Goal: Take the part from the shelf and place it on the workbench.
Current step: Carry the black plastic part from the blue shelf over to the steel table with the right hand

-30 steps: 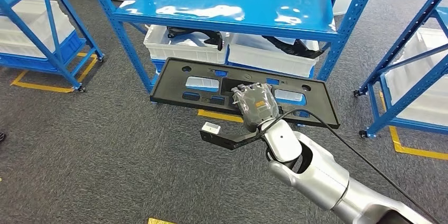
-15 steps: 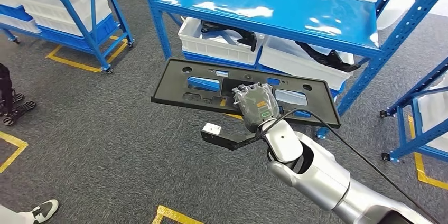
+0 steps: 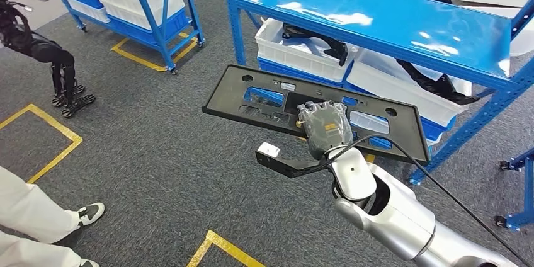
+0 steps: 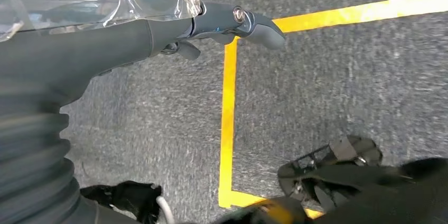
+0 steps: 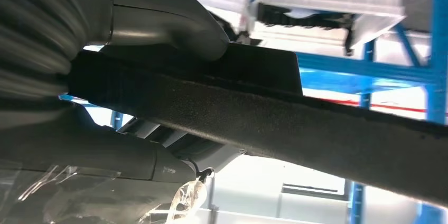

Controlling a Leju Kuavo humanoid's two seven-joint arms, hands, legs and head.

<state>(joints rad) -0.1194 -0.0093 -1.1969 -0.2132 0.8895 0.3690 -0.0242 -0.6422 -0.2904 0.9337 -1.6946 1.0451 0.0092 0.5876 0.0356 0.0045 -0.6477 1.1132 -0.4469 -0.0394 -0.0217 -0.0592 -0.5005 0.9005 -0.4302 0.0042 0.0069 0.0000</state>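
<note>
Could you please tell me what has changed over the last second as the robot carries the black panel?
The whole view has swung, so the camera turned: the blue shelf now sits further right, and a person's white trouser leg has come into view. The right hand still grips the black panel, held flat.

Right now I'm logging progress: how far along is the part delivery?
Done: the black part is off the blue shelf. In hand: the right hand grips its near edge, carrying it flat above the carpet. Left: reaching the workbench and setting it down. The left hand holds nothing.
</note>
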